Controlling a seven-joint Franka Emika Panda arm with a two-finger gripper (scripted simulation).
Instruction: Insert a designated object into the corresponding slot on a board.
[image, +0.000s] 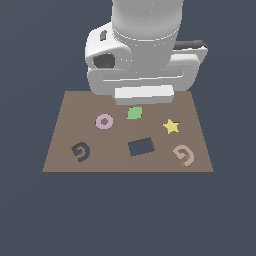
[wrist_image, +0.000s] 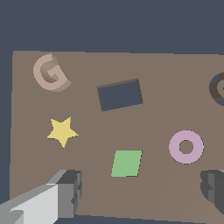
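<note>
The gripper (wrist_image: 140, 192) stands wide apart: in the wrist view one finger (wrist_image: 68, 192) and the other at the opposite edge bracket the green quadrilateral (wrist_image: 127, 163) with nothing between them, touching no piece (no writing or labels can be read anywhere).

Across the brown board (image: 65, 107) in the exterior view, going from that view's left: the dark spiral slot (image: 81, 151) sits near the board's near-left corner, then the pink ring (image: 104, 121), the green piece (image: 134, 113) under the arm (image: 145, 50), the dark rectangular hole (image: 140, 147), the yellow star (image: 171, 126), and finally the tan spiral piece (image: 184, 155) near the right corner, well apart from its slot and from the gripper.
</note>
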